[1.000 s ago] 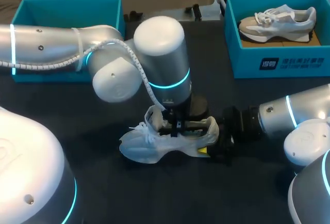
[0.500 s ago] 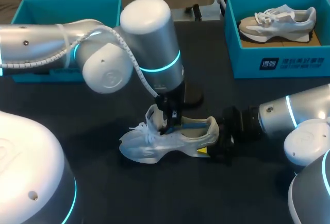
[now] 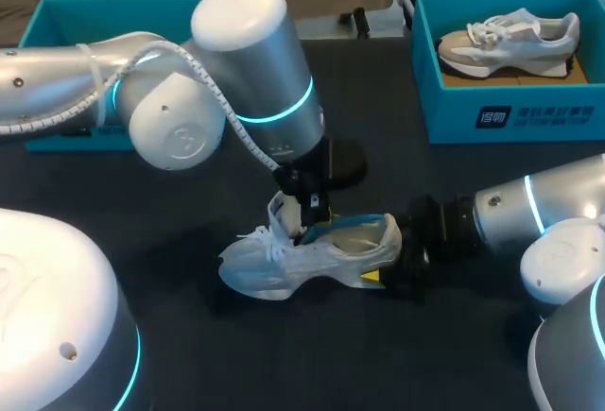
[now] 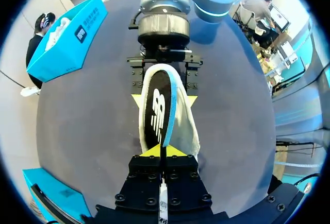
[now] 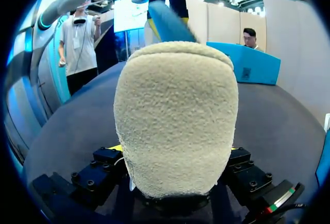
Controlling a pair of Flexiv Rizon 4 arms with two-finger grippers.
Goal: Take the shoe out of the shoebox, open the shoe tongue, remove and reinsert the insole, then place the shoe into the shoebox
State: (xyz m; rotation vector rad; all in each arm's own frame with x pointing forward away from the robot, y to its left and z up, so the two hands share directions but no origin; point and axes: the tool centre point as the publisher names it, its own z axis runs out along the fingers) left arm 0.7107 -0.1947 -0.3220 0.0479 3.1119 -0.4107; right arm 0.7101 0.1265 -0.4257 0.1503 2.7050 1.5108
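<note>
L shoebox (image 3: 57, 19), teal, sits at the far L edge of the dark table (image 3: 236, 354), partly behind the L arm (image 3: 142, 99). That arm comes in from the L, bends over the table's middle and points its wrist down.

L gripper (image 3: 309, 211) hangs over the shoe's opening, fingers narrow, pinched on the middle of the insole (image 4: 156, 113). Insole is black on top w/ a blue edge. It's tilted: rear end up at the heel collar, front end down in the shoe. Head view shows its blue edge as a thin strip above the collar.

Shoe (image 3: 284, 265) is a white sneaker, upright on its sole at table centre, toe to the L, heel to the R. Tongue (image 3: 280, 213) stands up just beside the L fingers; laces (image 3: 253, 237) lie loose over the forefoot.

R gripper (image 3: 378, 277) is at the heel, level w/ the table, one yellow tip each side of it, clamped on the shoe. R wrist view: fuzzy cream heel (image 5: 175, 126) sits between the fingers, blue insole edge above the collar. R arm (image 3: 529, 208) comes in low from the R.

R shoebox (image 3: 529, 113), teal, stands at the far R, well apart from both grippers. Second sneaker (image 3: 510, 38), beige and white, lies on its side in it.
</note>
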